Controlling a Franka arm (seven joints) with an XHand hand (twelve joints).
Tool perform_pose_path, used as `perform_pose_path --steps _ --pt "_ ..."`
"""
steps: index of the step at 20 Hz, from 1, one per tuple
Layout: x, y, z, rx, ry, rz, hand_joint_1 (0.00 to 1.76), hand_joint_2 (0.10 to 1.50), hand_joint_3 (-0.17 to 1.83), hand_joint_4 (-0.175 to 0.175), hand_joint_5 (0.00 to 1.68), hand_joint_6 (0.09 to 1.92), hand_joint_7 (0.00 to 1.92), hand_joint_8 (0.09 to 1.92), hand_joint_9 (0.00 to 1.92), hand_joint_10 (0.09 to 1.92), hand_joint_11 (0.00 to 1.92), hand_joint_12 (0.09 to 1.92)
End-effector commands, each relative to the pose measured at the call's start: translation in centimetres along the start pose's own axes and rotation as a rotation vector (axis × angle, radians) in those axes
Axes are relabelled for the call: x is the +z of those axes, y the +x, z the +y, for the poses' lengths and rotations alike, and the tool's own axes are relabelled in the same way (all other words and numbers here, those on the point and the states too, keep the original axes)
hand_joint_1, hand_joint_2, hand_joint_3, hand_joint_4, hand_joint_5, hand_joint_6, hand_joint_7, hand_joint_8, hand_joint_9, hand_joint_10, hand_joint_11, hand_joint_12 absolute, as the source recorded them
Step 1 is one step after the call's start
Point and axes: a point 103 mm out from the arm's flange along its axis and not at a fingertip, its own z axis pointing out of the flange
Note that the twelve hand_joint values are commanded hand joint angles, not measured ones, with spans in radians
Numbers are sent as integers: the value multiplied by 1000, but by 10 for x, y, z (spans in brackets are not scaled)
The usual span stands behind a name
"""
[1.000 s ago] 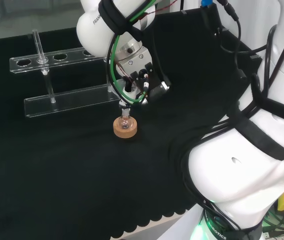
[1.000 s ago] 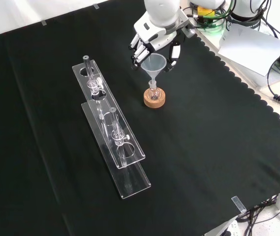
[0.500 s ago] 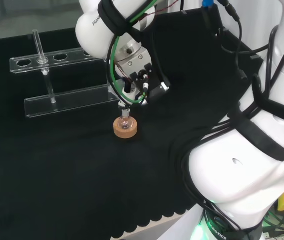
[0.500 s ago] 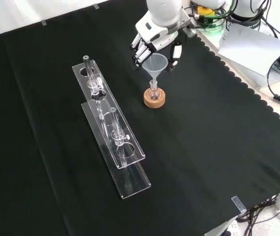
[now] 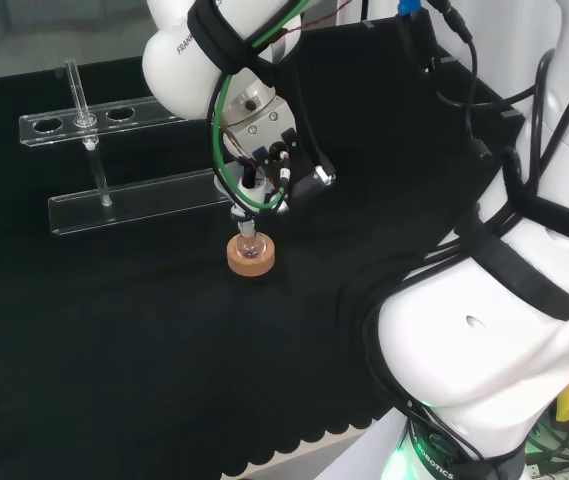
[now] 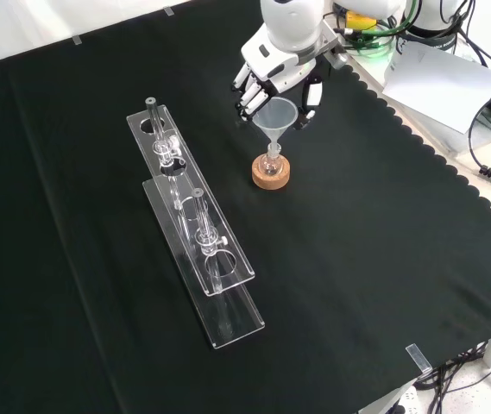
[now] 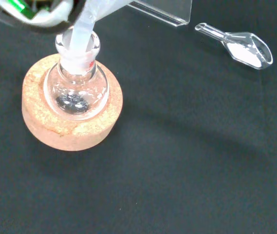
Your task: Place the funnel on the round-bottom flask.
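- In the front view the hand point(image 6: 281, 76) hangs just above the clear funnel point(image 6: 275, 115); its fingers point(image 6: 247, 95) are spread and only slightly bent, with dark tips standing to either side of the funnel's cone.
- Whether any fingertip touches the cone's rim cannot be told from the front view; but the fingers hold the funnel, which tilts along with the hand.
- The funnel is tilted in the fingers' hold, its stem down in the neck of the round-bottom flask point(image 7: 76, 87), as the wrist view shows.
- The flask sits in a cork ring stand point(image 6: 271, 172) on the black cloth point(image 6: 374, 250), directly beneath the fingertips.
- A small red mark shows on the flask's neck in the wrist view, too small to read.
- A clear scoop point(image 7: 239, 45) holding white powder lies on the cloth, well apart from the flask.
- In the front view a clear acrylic test-tube rack point(image 6: 198, 228) with glass tubes stands to the left of the fingers, well clear of them.
- In the head view, lettering on the white arm link point(image 5: 179, 50) is cut off and unreadable.
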Motion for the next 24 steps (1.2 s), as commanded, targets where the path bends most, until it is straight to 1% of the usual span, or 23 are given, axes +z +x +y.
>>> perform_pose_path --steps 1,11,14,18,24 --pt "0 -2 1 8 -3 -6 917 697 698 -62 839 798 714 793 1085 526 743 1148" --pt "1 -6 8 11 3 -6 918 697 698 -62 838 799 713 794 1079 528 742 1149" --pt "0 -2 8 11 8 -11 918 697 698 -62 838 800 713 794 1078 529 742 1149" --pt "4 -4 7 5 9 -1 918 698 698 -62 838 800 713 794 1078 530 741 1149" --pt "8 -7 4 9 14 3 918 698 698 -62 837 800 712 794 1076 532 741 1150"
